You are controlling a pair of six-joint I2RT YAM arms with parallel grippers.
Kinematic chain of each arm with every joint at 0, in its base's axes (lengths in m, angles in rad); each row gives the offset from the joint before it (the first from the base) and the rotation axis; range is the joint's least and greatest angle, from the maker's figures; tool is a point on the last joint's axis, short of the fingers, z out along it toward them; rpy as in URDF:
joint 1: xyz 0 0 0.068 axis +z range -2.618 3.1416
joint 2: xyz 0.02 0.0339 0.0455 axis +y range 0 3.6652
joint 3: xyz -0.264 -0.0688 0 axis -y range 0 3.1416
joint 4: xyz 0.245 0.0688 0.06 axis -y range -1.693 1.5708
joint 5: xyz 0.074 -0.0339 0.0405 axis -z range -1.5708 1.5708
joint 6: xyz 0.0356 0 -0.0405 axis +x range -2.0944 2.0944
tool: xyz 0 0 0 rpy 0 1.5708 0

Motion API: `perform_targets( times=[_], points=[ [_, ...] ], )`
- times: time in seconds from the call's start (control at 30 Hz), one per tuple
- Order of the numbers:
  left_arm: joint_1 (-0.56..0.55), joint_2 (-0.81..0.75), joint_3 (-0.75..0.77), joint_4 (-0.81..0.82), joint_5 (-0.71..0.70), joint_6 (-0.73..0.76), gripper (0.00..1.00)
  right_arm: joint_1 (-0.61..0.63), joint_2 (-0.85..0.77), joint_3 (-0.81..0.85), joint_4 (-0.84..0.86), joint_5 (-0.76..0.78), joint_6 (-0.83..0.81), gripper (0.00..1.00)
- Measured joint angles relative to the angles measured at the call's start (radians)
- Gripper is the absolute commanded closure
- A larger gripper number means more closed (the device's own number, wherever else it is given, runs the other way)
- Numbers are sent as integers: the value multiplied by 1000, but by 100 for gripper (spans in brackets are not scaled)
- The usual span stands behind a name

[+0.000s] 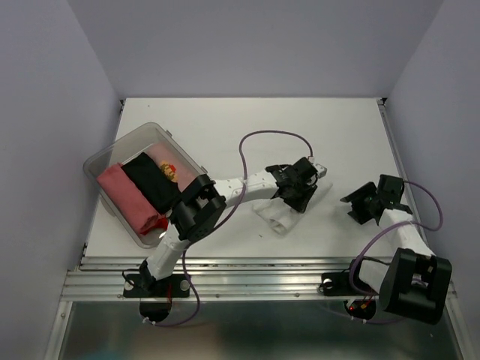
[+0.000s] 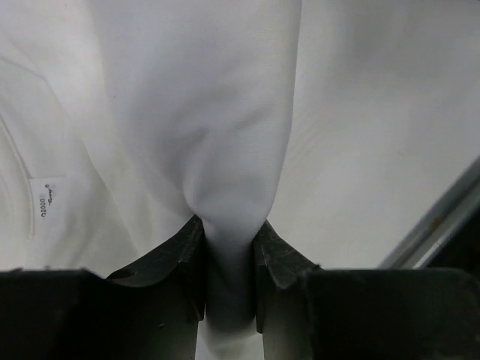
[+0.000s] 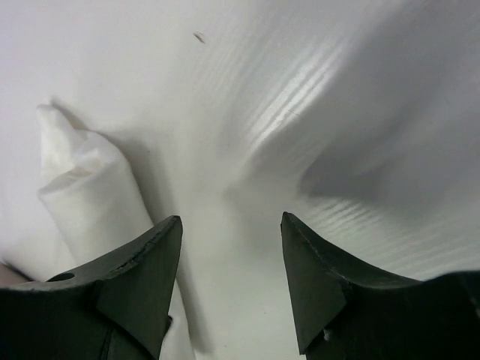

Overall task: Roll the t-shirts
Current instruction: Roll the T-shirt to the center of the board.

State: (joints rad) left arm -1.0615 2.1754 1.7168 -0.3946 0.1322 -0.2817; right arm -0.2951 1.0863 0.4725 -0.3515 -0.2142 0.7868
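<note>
1. Left gripper (image 2: 229, 240) clamped on a pinched fold of the white t-shirt (image 2: 210, 112), mid-table; neck label (image 2: 46, 204) off to picture-left in the wrist view.
2. Right gripper (image 3: 231, 225) open, nothing between the jaws, right of the shirt; bunched shirt end just beside one finger.
3. Pink t-shirt (image 1: 124, 191), black t-shirt (image 1: 150, 184) and printed t-shirt (image 1: 169, 169) packed in the clear tub (image 1: 101, 161) at the left table edge.
4. Bare table (image 1: 225, 127) from the shirt to the back edge; metal rail (image 1: 262, 270) near the shirt's front end.
</note>
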Motion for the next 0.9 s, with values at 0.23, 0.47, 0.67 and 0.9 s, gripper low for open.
perform_targets(
  times=[0.23,0.47,0.67,0.9],
  points=[
    [75,-24,-123,187,370,-44,98,0,-47,84,-37,-42,-80,39],
    [121,-13,-176,287,646,-105,97,0,-83,150,-63,-104,-137,43],
    [152,37,-180,347,794,-156,96,0,-100,155,-90,-175,-183,58],
    [180,80,-180,381,887,-198,95,12,-190,147,-119,-234,-200,83]
  ],
)
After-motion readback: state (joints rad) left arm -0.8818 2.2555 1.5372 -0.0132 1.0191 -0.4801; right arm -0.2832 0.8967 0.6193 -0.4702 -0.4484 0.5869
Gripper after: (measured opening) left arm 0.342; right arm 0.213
